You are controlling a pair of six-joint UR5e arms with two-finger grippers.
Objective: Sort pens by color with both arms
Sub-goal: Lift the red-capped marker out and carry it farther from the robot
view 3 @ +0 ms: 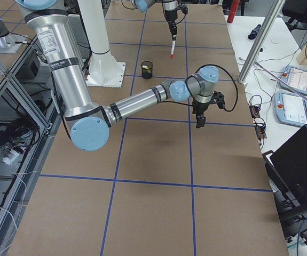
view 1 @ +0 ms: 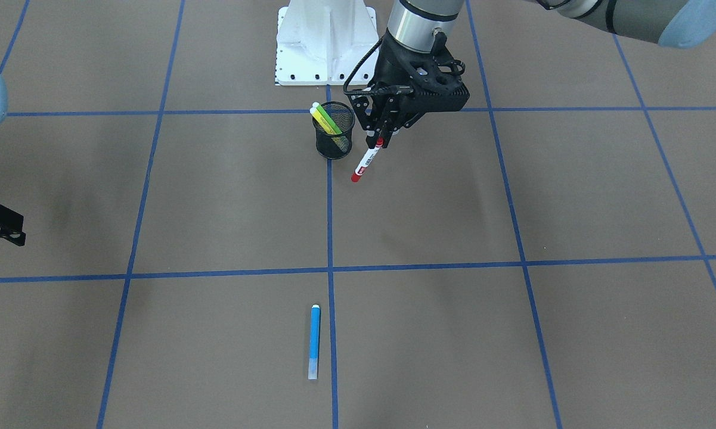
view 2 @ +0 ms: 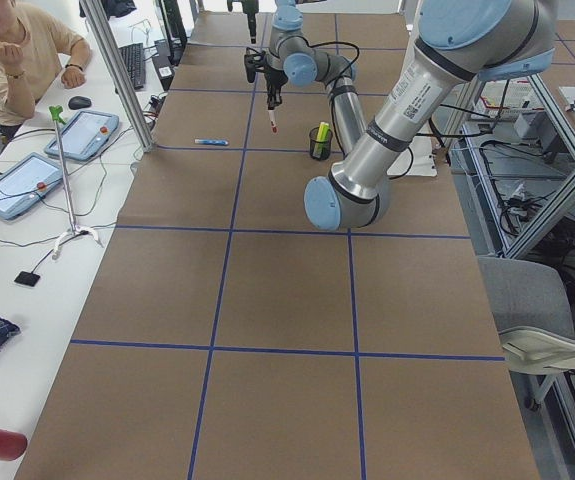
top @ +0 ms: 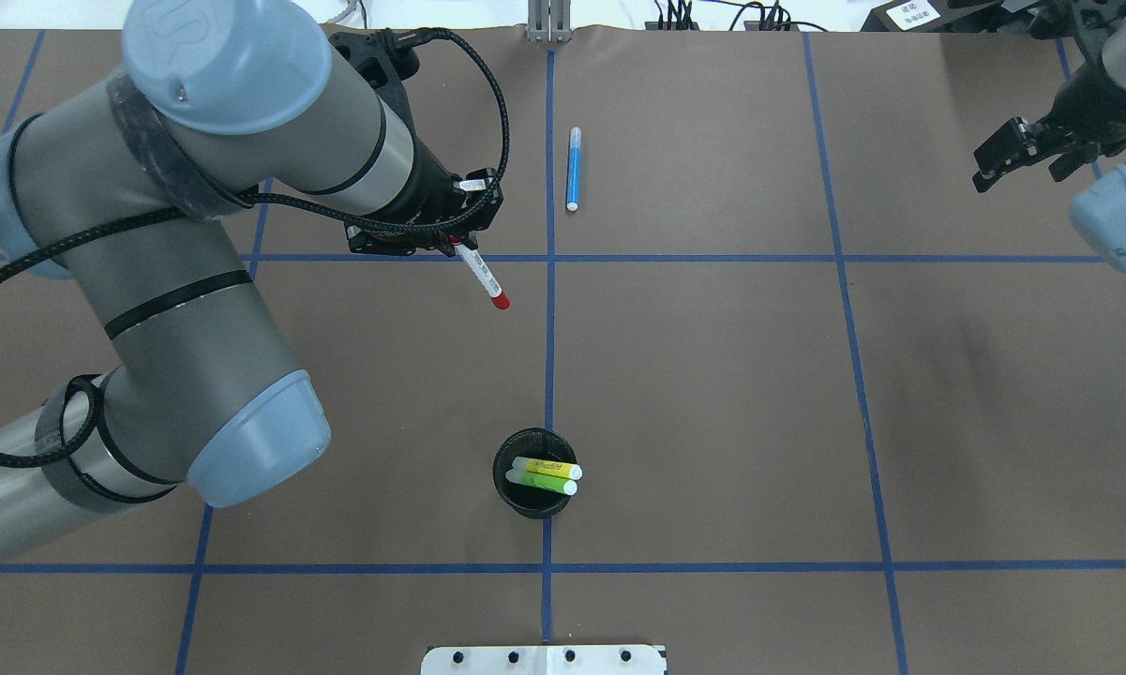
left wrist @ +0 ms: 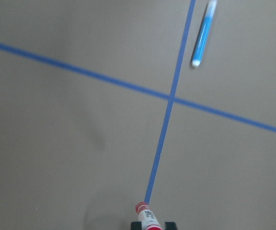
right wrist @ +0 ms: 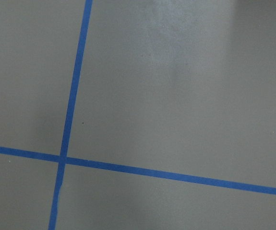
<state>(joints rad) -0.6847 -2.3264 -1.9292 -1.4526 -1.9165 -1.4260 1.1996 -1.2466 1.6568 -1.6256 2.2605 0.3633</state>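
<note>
My left gripper is shut on the upper end of the white-barrelled pen with red ends. The pen hangs tilted above the table beside the cup, and it also shows in the overhead view and the left wrist view. The blue pen lies flat on the table by the centre tape line, on the far side from the robot. The yellow highlighter and the green highlighter stand in the black mesh cup. My right gripper is open and empty, far off at the table's right side.
The white pedestal base stands behind the cup. Blue tape lines divide the brown table into squares. An operator sits at a side desk with tablets beyond the table's far edge.
</note>
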